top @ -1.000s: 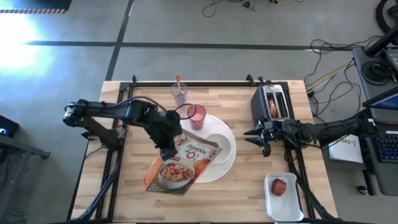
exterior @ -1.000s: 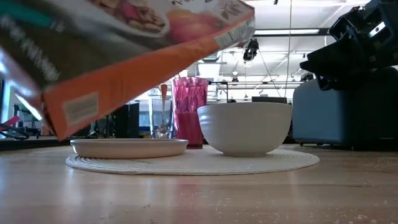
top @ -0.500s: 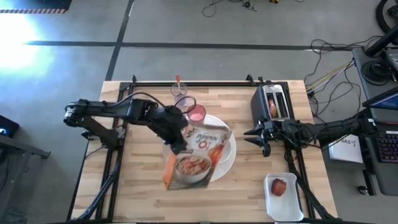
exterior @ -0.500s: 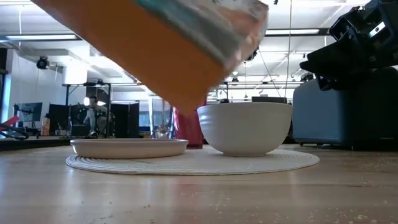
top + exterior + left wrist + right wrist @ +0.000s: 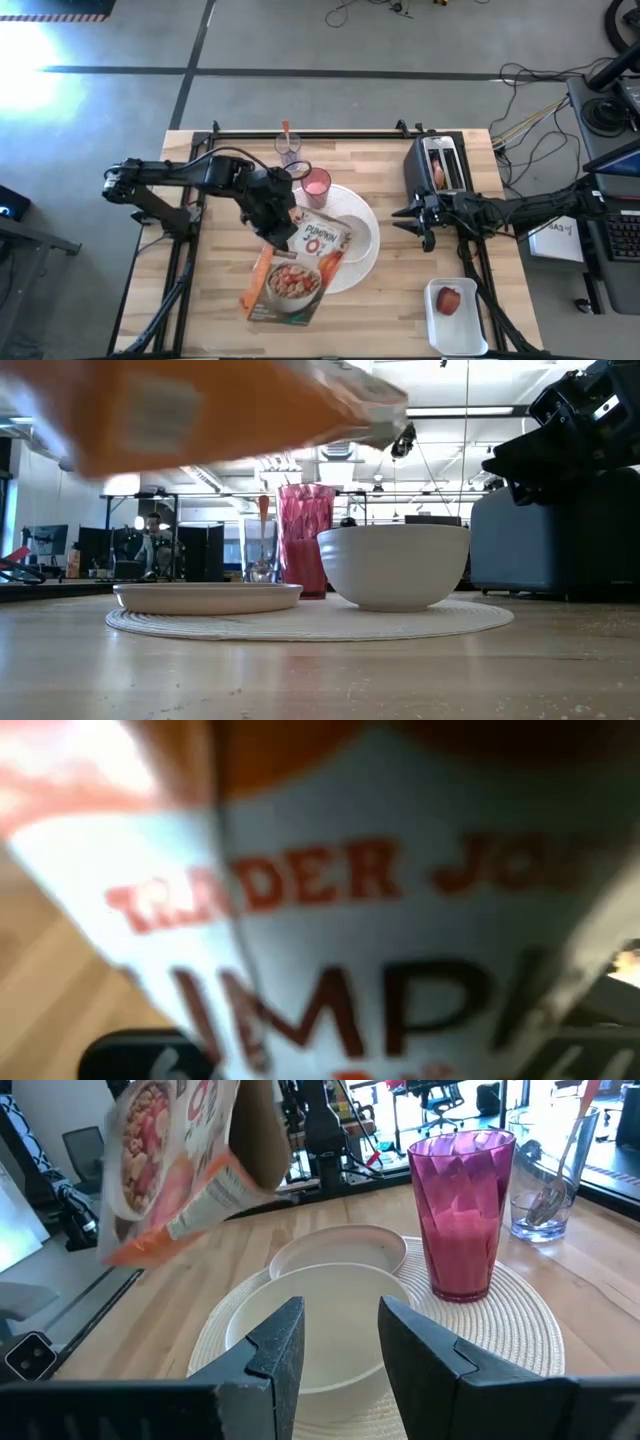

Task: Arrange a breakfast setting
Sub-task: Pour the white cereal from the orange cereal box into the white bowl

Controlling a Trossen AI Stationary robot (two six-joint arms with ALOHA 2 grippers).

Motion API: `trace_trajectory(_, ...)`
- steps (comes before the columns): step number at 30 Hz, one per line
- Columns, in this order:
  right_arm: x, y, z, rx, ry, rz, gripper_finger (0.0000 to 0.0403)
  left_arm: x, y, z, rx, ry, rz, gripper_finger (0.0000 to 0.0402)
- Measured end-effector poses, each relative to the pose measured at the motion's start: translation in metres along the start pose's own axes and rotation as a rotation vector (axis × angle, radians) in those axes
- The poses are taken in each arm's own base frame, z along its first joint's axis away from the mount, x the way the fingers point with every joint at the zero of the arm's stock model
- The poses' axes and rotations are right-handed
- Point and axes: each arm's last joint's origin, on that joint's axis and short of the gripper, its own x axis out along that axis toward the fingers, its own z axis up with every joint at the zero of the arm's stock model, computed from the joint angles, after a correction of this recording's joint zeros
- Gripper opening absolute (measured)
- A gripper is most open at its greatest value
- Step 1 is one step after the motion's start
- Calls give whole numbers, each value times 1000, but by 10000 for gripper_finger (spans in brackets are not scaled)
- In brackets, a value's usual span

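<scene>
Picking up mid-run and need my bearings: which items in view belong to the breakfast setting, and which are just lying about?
Breakfast setting: cereal box held by the left gripper, large bowl, shallow bowl, pink tumbler, round mat, apple, spoon.

Lying about: toaster, white tray, clear glass.

bowls 2 [image 5: 310, 1340] [image 5: 335, 1248] | tumbler 1 [image 5: 462, 1215] | cereal box 1 [image 5: 295, 270] | apple 1 [image 5: 449, 299] | toaster 1 [image 5: 441, 165]
</scene>
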Motion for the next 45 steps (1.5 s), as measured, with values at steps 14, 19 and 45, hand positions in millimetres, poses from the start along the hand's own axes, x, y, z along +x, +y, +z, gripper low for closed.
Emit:
trace_trajectory(14, 0, 0, 0, 0, 0, 0, 121, -7, 3, 9, -334, 86, -65, 0)
trace_trajectory(19, 0, 0, 0, 0, 0, 0, 121, -13, 2, 19, -403, 114, -141, 0)
trace_trajectory(45, 0, 0, 0, 0, 0, 1, 121, -2, -6, 59, -685, 172, -297, 0)
